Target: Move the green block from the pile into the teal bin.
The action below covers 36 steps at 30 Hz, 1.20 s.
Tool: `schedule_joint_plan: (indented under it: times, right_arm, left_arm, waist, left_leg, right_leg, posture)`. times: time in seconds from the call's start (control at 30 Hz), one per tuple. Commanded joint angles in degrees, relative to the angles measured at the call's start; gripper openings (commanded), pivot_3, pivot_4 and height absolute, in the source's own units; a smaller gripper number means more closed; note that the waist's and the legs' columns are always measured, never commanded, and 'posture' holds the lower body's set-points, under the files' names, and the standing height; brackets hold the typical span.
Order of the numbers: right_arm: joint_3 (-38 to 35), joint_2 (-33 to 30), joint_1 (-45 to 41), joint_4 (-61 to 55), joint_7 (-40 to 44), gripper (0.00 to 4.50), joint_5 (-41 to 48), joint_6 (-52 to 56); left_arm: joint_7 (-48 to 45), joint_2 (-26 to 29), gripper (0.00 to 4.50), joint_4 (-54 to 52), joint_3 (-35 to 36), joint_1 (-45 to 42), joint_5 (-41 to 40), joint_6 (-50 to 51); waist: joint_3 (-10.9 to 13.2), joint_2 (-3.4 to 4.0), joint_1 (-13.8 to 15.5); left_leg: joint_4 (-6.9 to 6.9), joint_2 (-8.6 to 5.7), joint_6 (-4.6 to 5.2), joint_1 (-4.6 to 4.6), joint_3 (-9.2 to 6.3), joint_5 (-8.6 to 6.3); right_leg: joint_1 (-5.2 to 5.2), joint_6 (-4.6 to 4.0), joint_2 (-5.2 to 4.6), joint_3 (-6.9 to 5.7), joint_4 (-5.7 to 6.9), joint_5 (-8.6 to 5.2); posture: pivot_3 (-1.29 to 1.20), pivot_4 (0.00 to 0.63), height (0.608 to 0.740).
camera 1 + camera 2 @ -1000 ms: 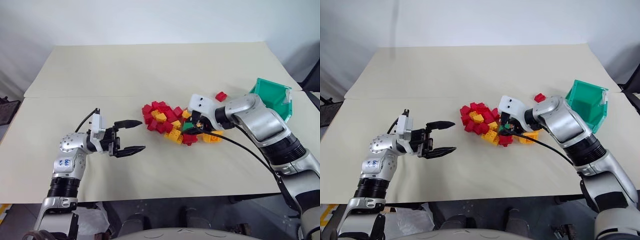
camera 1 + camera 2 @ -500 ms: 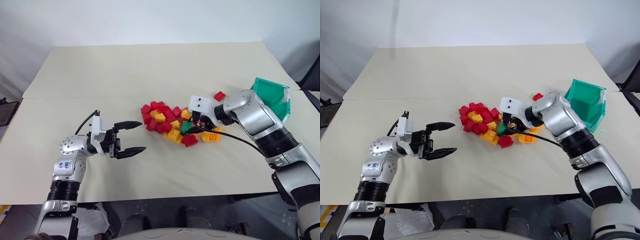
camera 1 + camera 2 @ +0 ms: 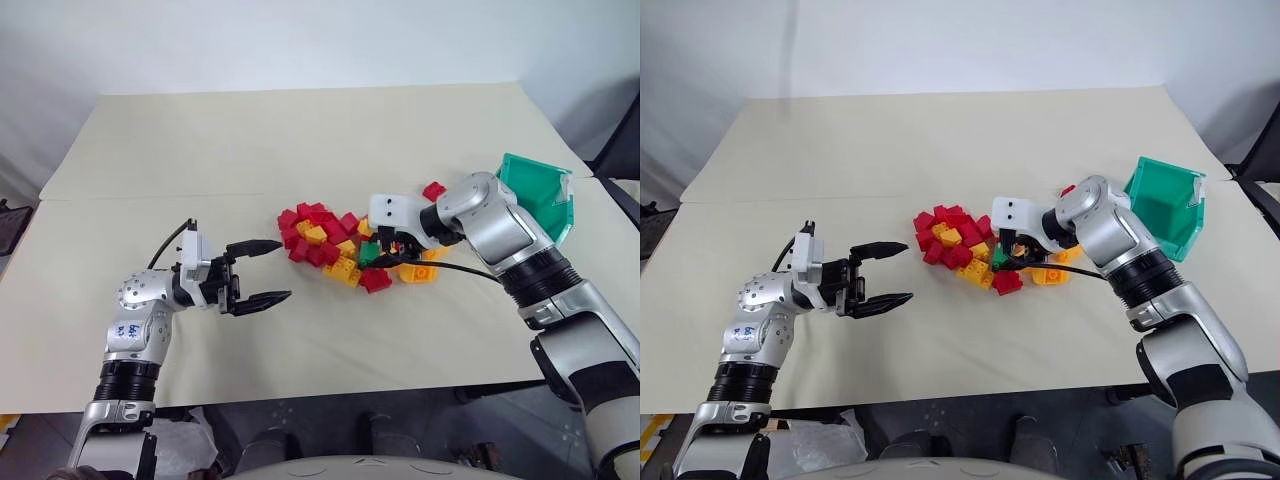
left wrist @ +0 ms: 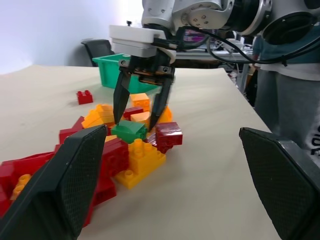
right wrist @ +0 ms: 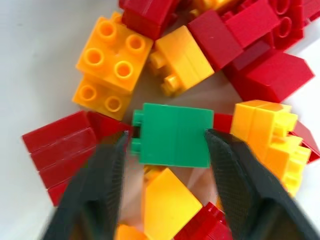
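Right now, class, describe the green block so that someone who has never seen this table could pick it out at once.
Find the beige table, then the pile of red and yellow-orange toy bricks near its middle. At the pile's edge nearer the teal bin, the right gripper stands open, one finger on each side of the green block. It is the only green brick there.

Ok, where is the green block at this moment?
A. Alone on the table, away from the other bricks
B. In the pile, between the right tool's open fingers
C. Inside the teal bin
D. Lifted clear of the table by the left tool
B: the green block lies among the red and yellow-orange bricks of the pile, with the right tool straddling it, one finger on each side, not yet closed.
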Motion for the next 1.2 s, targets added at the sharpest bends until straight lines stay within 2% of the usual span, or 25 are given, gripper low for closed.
schedule_joint_plan:
  times: [0.03, 0.63, 0.67, 0.8, 0.9, 1.03, 1.2]
  right_arm:
    - [-0.6, -1.3, -0.4, -1.8, 1.2, 3.14, -1.3, 0.6]
    - [1.6, 6.0, -7.4, 16.0, 4.3, 3.14, -6.8, -13.4]
    - [1.3, 6.1, -7.5, 16.1, 4.4, 2.96, -6.8, -13.5]
    - [0.1, 5.0, -6.6, 13.2, 5.6, 2.13, -6.2, -11.9]
    - [-2.0, 2.9, -5.1, 8.2, 6.2, 2.13, -4.9, -8.6]
    - [-8.0, 0.6, -1.6, -1.3, 2.2, 2.13, -2.7, 1.0]
    - [-18.5, -5.7, 4.9, -16.4, -2.0, 2.13, 1.0, 14.7]
  left_arm:
    - [0.5, 0.0, 4.5, -1.1, 0.7, 0.6, -0.2, -0.7]
    - [2.2, -0.5, 4.5, -2.4, 0.9, 1.6, -0.3, -1.4]
    - [2.3, -0.5, 4.5, -2.5, 0.9, 1.7, -0.3, -1.4]
    - [2.3, -0.5, 4.5, -2.6, 0.8, 1.8, -0.4, -1.4]
    - [2.5, -0.7, 4.5, -2.4, 0.7, 1.4, -0.3, -1.2]
    - [2.7, -0.6, 4.5, -2.4, -0.1, 0.8, -0.2, 0.2]
    - [6.5, -0.6, 4.5, -3.4, -1.6, -1.4, 1.3, 4.1]
  waist:
    - [0.0, 0.0, 0.0]
    - [0.0, 0.0, -0.2]
    - [0.0, 0.0, -0.2]
    - [0.0, 0.0, -0.1]
    - [0.0, 0.0, 0.1]
    - [0.0, 0.0, 0.0]
    - [0.0, 0.0, 0.6]
  left_leg:
    - [0.02, 0.0, 0.0, -0.02, 0.0, 0.0]
    - [0.02, -0.02, -0.01, 0.0, 0.01, 0.0]
    - [0.03, -0.01, -0.01, 0.0, 0.0, 0.0]
    - [0.08, 0.0, -0.01, -0.03, -0.01, 0.0]
    - [0.08, 0.02, -0.01, -0.04, -0.03, 0.0]
    - [0.09, 0.04, -0.02, -0.06, -0.07, -0.01]
    - [0.16, 0.03, -0.03, -0.13, -0.07, -0.03]
  right_leg:
    - [0.0, 0.0, 0.0, -0.01, 0.0, 0.0]
    - [0.0, 0.0, 0.01, 0.0, 0.03, 0.0]
    - [0.0, 0.0, 0.01, 0.0, 0.04, 0.0]
    - [0.0, 0.0, 0.0, -0.01, 0.05, 0.0]
    - [0.0, 0.0, 0.0, -0.02, 0.05, 0.0]
    - [-0.01, 0.0, -0.01, -0.01, 0.04, 0.0]
    - [-0.01, 0.0, -0.02, -0.06, 0.04, 0.0]
  posture:
    - [0.0, 0.15, 0.74]
    - [0.0, 0.15, 0.74]
    - [0.0, 0.15, 0.74]
    - [0.0, 0.15, 0.74]
    - [0.0, 0.15, 0.74]
    - [0.0, 0.15, 0.74]
    - [0.0, 0.15, 0.74]
